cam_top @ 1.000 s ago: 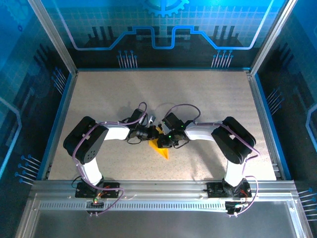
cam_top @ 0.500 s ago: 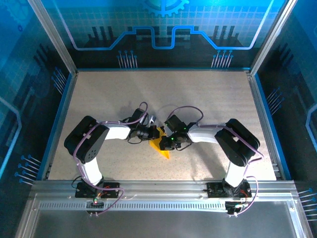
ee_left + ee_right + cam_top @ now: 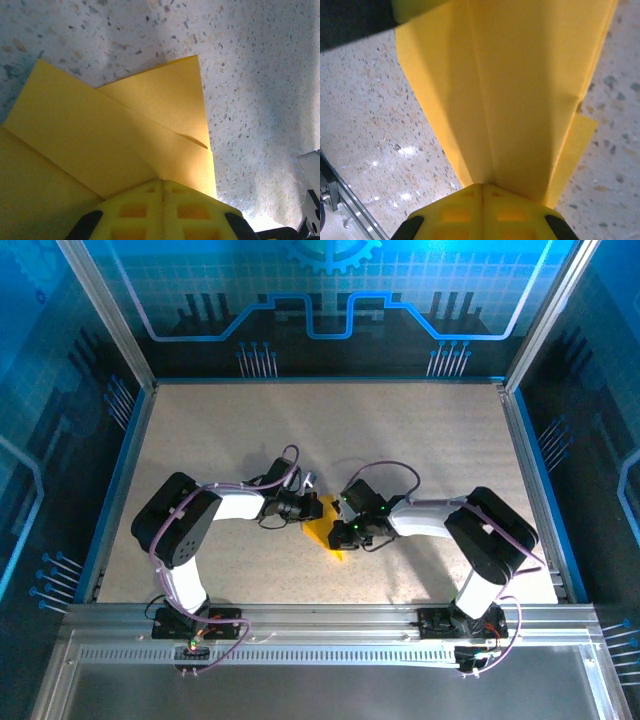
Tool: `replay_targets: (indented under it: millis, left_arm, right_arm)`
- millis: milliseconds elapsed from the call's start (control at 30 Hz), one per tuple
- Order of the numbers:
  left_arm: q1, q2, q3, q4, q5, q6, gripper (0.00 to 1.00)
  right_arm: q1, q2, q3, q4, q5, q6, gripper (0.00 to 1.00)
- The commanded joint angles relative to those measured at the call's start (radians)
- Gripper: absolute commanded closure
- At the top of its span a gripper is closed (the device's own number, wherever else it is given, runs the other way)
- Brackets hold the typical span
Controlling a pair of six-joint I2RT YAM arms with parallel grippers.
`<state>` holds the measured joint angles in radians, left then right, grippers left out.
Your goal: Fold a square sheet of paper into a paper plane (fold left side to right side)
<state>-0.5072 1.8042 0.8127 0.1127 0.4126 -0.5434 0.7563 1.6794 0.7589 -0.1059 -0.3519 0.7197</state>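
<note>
Overhead view: two arms reach inward from the near edge of the speckled surface and meet a little near of its centre. The yellow-orange paper lies flat on the surface between them, folded to a wedge whose point is directed toward the near edge and slightly right. The left gripper is at the far-left end of the paper. The right gripper is on its right edge, just beside the left one.

Left wrist view: the yellow fingers of the left gripper are pressed together, their seam closed, with the tips against the paper. Overlapping folded layers are visible, one diagonal flap lying across another, with a short crease mark at the right edge. The speckled surface is exposed to the far side and right of the sheet.

Right wrist view: the fingers of the right gripper are likewise pressed together at the edge of the paper. A long straight crease runs from the seam of the fingers up the sheet, and a lower layer projects at the right. The surface appears on both sides. Whether a layer is nipped between either pair of fingers cannot be told.
</note>
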Motion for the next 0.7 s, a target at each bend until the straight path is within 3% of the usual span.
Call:
replay_targets:
  millis: [0, 667]
  left_arm:
    - [0.007, 0.042, -0.001, -0.076, -0.11, 0.03, 1.0]
    - [0.012, 0.049, 0.017, -0.09, -0.116, 0.037, 1.0]
  right_arm:
    - [0.003, -0.027, -0.051, -0.098, -0.021, 0.024, 0.99]
    - [0.006, -0.107, -0.168, -0.06, -0.027, 0.074, 0.99]
